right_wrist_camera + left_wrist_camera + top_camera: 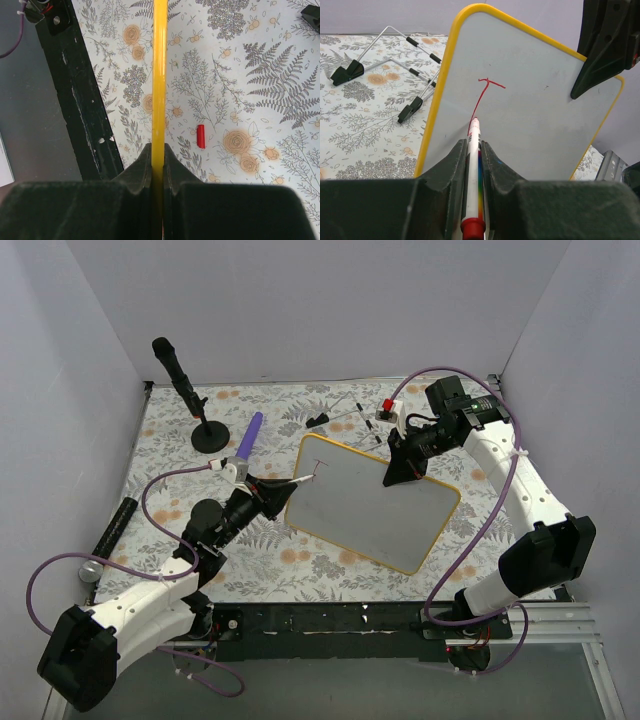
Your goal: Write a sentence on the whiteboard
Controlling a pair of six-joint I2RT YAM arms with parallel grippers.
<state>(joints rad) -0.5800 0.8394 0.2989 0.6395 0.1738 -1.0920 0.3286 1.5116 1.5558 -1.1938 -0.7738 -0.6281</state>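
1. The left gripper (pixel 473 145) has its jaws squeezed together on a slim white plastic marker with a red end (pixel 473 175). The tip is pressed on the board, right at the bottom of a thin red stroke.
2. That red stroke (pixel 483 95) is all there is of the sentence so far. It's one downstroke with a short crossbar, up by the board's far-left corner, so I'd say the writing has barely begun.
3. The board is a rectangular whiteboard with a thin yellow-orange rim (pixel 370 505). It sits mid-table, a bit to the right. It looks tipped up rather than lying flat, but I can't tell how steeply.
4. The right gripper (pixel 157 155) is clamped on the yellow rim partway along the far edge, holding the board in place.
5. Here's what could go wrong:
   - The board is only pinched at one spot on its far edge and the pen pushes near the left end, so it could pivot or slip, and the letters would go wobbly.
   - If the pen presses too hard, the marker could slide back through the jaws.
   - The line has to run rightward toward the right gripper, so the last words might get crowded.
6. Further out, a small red cylindrical cap (pixel 201 136) lies on the flower-print tablecloth (pixel 260 90) beside the rim. A bent wire stand with black feet (pixel 347 71) lies just beyond the board's far edge.
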